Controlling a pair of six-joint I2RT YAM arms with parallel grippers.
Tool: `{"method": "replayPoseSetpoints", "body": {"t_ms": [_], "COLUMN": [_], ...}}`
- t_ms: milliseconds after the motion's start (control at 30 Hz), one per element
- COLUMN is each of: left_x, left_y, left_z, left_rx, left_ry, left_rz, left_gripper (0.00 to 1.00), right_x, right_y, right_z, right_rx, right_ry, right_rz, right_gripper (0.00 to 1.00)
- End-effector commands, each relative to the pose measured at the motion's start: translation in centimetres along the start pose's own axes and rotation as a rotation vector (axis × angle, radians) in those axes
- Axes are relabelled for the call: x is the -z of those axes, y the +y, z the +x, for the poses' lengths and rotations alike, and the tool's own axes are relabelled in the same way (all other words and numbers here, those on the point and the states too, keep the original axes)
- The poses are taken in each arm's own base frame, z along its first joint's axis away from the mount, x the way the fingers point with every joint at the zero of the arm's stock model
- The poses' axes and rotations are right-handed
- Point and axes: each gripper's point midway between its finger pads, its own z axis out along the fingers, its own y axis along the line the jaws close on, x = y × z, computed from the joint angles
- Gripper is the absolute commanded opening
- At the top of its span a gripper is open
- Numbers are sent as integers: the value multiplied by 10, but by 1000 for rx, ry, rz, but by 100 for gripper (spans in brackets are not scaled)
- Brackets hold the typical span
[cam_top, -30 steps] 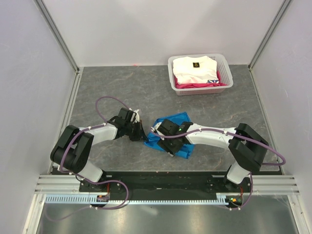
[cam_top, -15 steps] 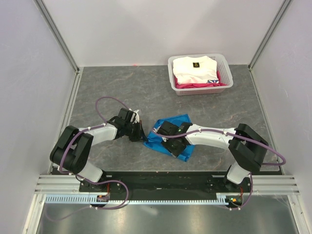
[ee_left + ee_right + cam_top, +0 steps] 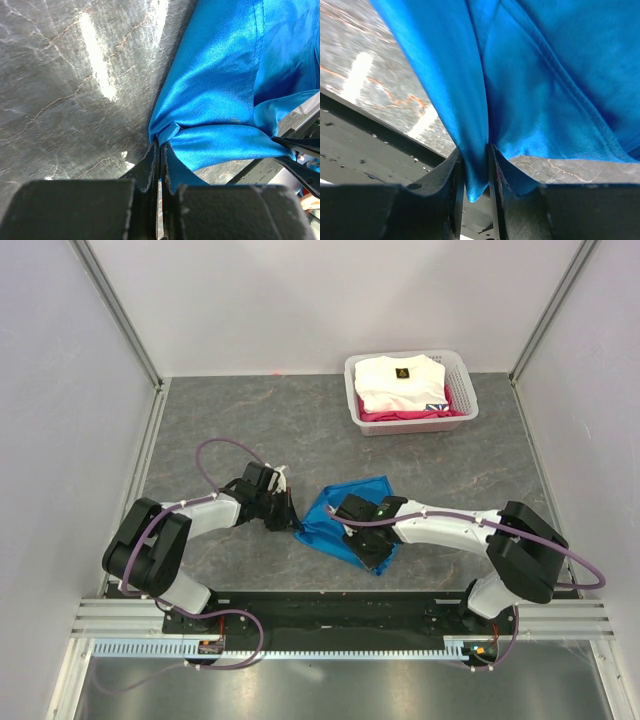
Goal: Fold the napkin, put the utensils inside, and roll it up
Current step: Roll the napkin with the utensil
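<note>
Blue and glossy, the one napkin (image 3: pixel 360 490) lies bunched on the dark grey marbled table (image 3: pixel 250 420), near the middle and a little toward the front edge, between the two arms. From above it is a crumpled wedge. Its narrow tip points to about 9 o'clock, it widens toward 3 o'clock, and its long axis runs roughly along that line. Two grippers hold it. The left gripper (image 3: pixel 159 150) is at the 9 o'clock tip, with its fingers pressed tight together on a gathered corner of the cloth, which fans out from that pinch in taut folds. The right gripper (image 3: pixel 476 155) sits over the wider part, and its fingers (image 3: pixel 455 172) are nipped on a hanging fold. A thin pleat of blue fills the narrow gap between them, and its point pokes out below. Well apart from the napkin, at about 1 o'clock from it and near the far right corner, stands one white slatted basket (image 3: pixel 412 426). It holds two folded pieces: a white garment (image 3: pixel 400 380) on top and a pink garment (image 3: pixel 395 416) underneath, showing along its near edge.
</note>
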Motion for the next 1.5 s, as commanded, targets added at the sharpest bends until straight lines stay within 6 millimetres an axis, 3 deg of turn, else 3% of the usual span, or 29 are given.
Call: {"method": "replayPoseSetpoints", "body": {"t_ms": [0, 167, 267, 367, 533, 633, 733, 767, 867, 1033, 1467], "left_x": [3, 3, 2, 3, 3, 3, 3, 3, 3, 3, -1], "left_y": [8, 7, 6, 5, 4, 4, 4, 3, 3, 3, 4], "left_z": [-1, -1, -1, -1, -1, -1, -2, -2, -3, -3, -2], "left_rx": [-30, -33, -33, -35, -38, -38, -35, -36, -37, -36, -34], "left_ry": [-14, -13, -10, -10, -9, -9, -10, -12, -13, -11, 5], "left_rz": [-37, -33, -28, -22, -20, -18, -19, -16, -16, -17, -17], "left_gripper": [2, 2, 2, 2, 2, 2, 2, 2, 2, 2, 2], "right_x": [-2, -6, 5, 24, 52, 53, 43, 39, 28, 22, 3], "right_y": [-2, -4, -5, -3, -4, -8, -9, -9, -10, -14, -31], "right_z": [22, 25, 19, 9, -12, -19, -19, -20, -14, -11, 3], "right_rx": [-39, -49, -55, -57, -44, -34, -21, -19, -13, -16, -54], "right_ry": [64, 75, 48, 8, -90, -114, -90, -86, -52, -48, 1], "right_rz": [8, 19, 31, 28, 50, 80, 89, 88, 98, 106, 91], "right_gripper": [31, 31, 41, 67, 80, 81, 74, 65, 53, 39, 18]}}
